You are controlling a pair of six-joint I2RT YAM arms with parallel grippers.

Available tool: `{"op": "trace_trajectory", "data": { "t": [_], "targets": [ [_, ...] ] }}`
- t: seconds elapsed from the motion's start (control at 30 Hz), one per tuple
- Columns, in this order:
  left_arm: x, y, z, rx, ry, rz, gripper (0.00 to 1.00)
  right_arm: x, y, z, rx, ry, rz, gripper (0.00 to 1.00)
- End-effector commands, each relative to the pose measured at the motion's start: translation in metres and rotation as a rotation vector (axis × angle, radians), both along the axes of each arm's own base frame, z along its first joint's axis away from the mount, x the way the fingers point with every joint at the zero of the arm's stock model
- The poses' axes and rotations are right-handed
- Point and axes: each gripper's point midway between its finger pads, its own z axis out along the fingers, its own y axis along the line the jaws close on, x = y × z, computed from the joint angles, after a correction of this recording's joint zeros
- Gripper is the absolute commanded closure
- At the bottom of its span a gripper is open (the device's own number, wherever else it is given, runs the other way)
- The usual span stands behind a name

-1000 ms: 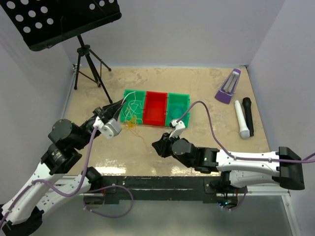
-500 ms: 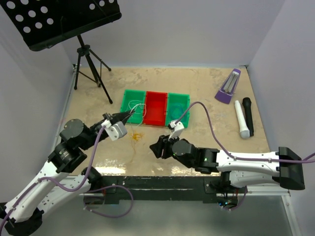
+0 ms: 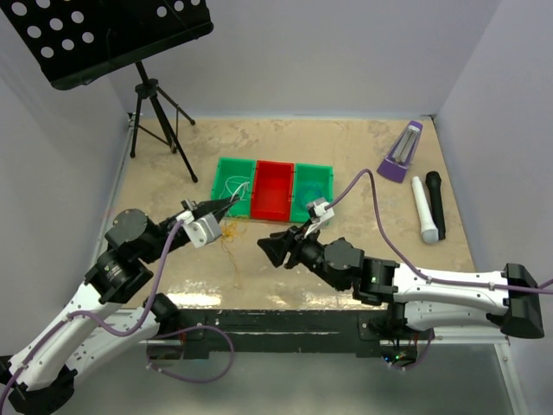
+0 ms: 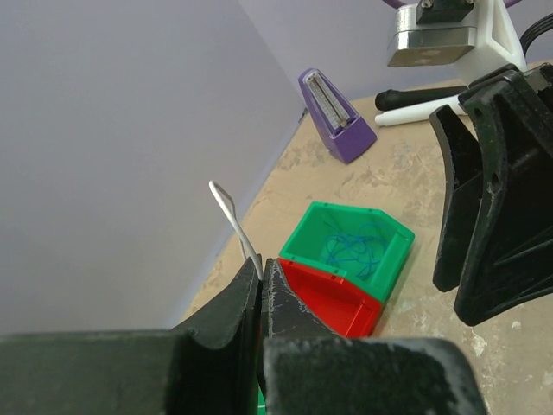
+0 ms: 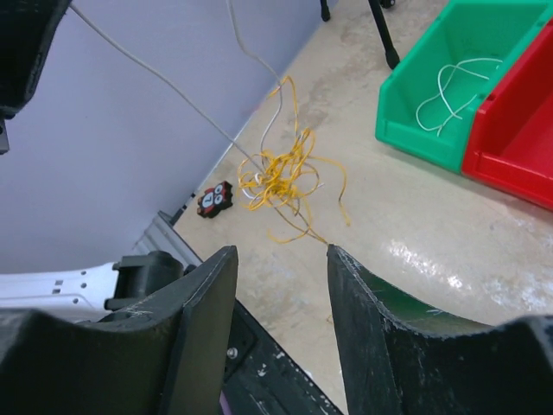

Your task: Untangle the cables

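Top external view shows the job roughly a third done. The blue cable (image 4: 352, 251) lies by itself in the right green bin (image 3: 314, 166), at 3 o'clock of the empty red bin (image 3: 272, 192). One white cable (image 3: 235, 187) is looped inside the left green bin (image 3: 233, 162). Another runs from the left gripper (image 3: 228, 202) down into the knot. The left gripper is clamped tight on this second white cable, whose end pokes out beyond the jaws in the left wrist view.

The yellow cable (image 5: 281, 177) hangs as a loose snarl over the desk (image 3: 363, 164), at 6 o'clock of the left green bin. The right wrist view shows pale strands running into that snarl, so I judge white and yellow are not yet separated. The right gripper (image 3: 272, 248) hangs at 4 o'clock of the snarl, its jaws well apart with nothing between them. What is left, as I read it, is to draw the white cable free of the yellow one and bin each.

The desk has a glossy beige marbled top, which mirrors the light near its front edge. A purple metronome (image 3: 401, 151) stands at 2 o'clock, with a white microphone (image 3: 422, 209) and a black microphone (image 3: 435, 201) side by side at 3 o'clock. A black music stand (image 3: 121, 30) rises at 10 o'clock, and plain pale lilac walls (image 3: 346, 52) close in the three far sides
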Motion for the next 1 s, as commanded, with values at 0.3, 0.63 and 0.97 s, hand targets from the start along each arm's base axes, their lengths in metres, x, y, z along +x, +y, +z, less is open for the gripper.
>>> {"op": "trace_trajectory", "data": {
  "t": [0.3,0.63,0.97],
  "targets": [
    [-0.003,-0.001,0.023,-0.060,-0.030,-0.013,1.00,0.007,0.044,0.043,0.060,-0.081,0.037,0.57],
    [-0.004,0.002,0.030,-0.081,-0.045,-0.005,1.00,0.020,0.033,-0.011,-0.088,0.025,-0.074,1.00],
    [-0.001,0.008,0.034,-0.070,-0.073,0.028,1.00,0.026,-0.012,-0.049,-0.162,0.117,-0.226,1.00]
  ]
}}
